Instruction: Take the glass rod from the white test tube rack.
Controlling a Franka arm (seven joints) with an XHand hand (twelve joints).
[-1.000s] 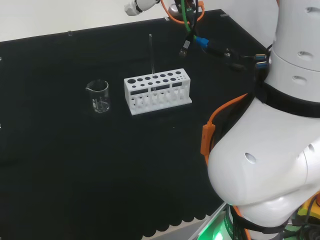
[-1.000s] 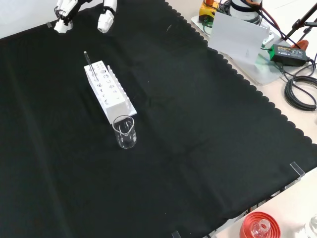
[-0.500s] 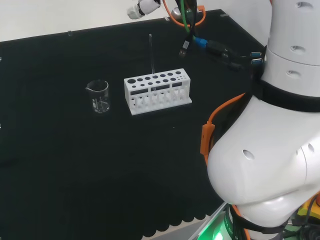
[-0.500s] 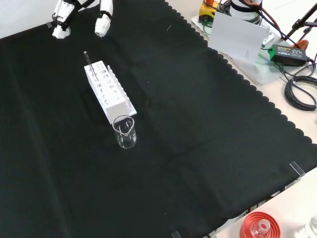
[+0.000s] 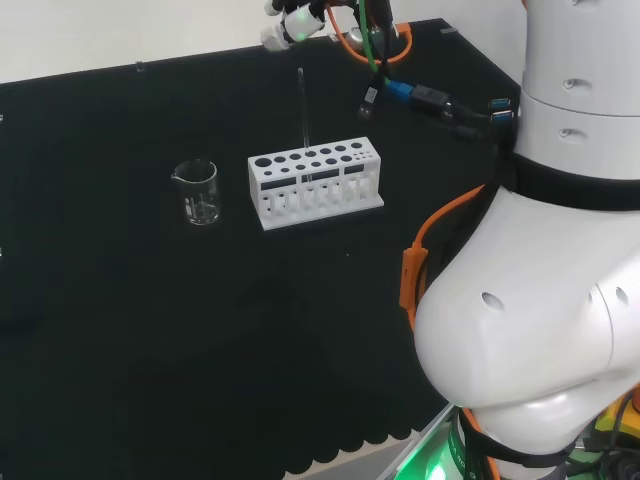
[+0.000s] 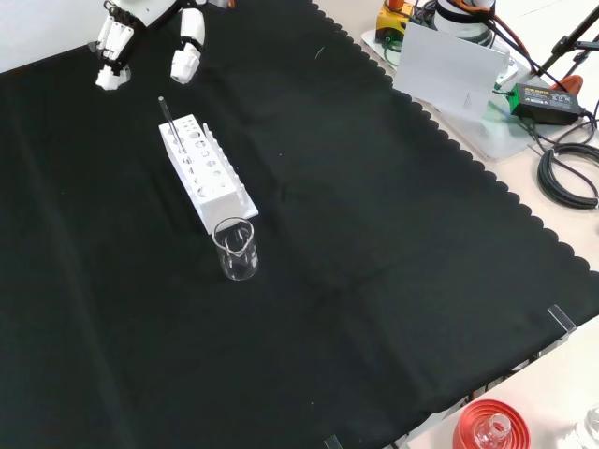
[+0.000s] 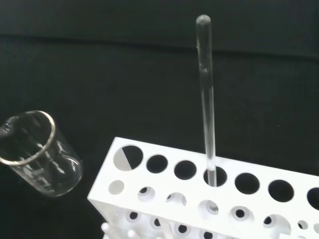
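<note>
Over the last second our hand (image 6: 150,37) has dropped lower and nearer the glass rod (image 5: 303,120), fingers spread and holding nothing. The rod stands upright in the white test tube rack (image 5: 314,182), untouched, beside a beaker (image 5: 197,192); we judge the approach still under way.

I'm at a lab bench (image 6: 393,309), black cloth over it: white test tube rack (image 5: 315,185) w/ a glass rod (image 5: 303,115) upright in it, clear beaker (image 5: 198,192) nearby. Off the cloth's scalloped edge, front view: cables (image 6: 567,173), a black box (image 6: 541,96), red ribbed flask stand (image 6: 490,427) at the near corner.
</note>
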